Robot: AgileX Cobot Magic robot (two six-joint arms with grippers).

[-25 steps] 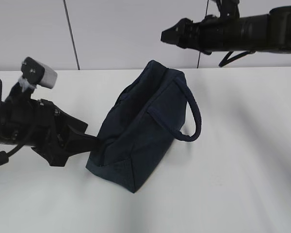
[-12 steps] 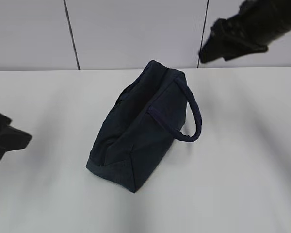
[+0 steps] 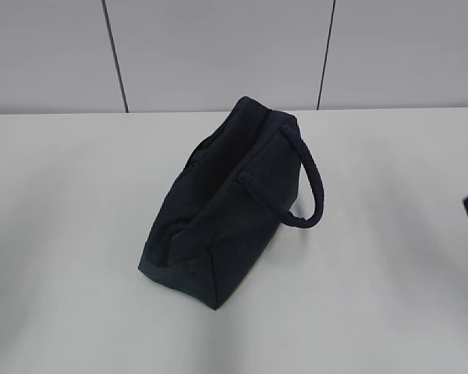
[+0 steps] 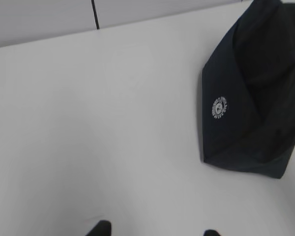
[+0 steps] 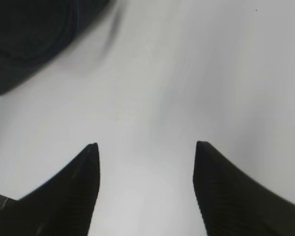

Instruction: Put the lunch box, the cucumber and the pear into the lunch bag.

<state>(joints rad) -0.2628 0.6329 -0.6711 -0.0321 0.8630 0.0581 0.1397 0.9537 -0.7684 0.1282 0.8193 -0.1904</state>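
Bag (image 3: 222,206) was dark navy fabric, boxy, sat on the white table (image 3: 374,312) near centre, looped handle (image 3: 308,183) hanging off its right side. Round white logo (image 4: 219,107) showed on one face in the left wrist view. Top looked closed; contents not visible.

Left gripper (image 4: 155,230): only two fingertips showed, apart, nothing between them, bag well off up and to its right. Right gripper (image 5: 146,182): jaws spread wide, empty over bare table, bag up and to its left, not touching.
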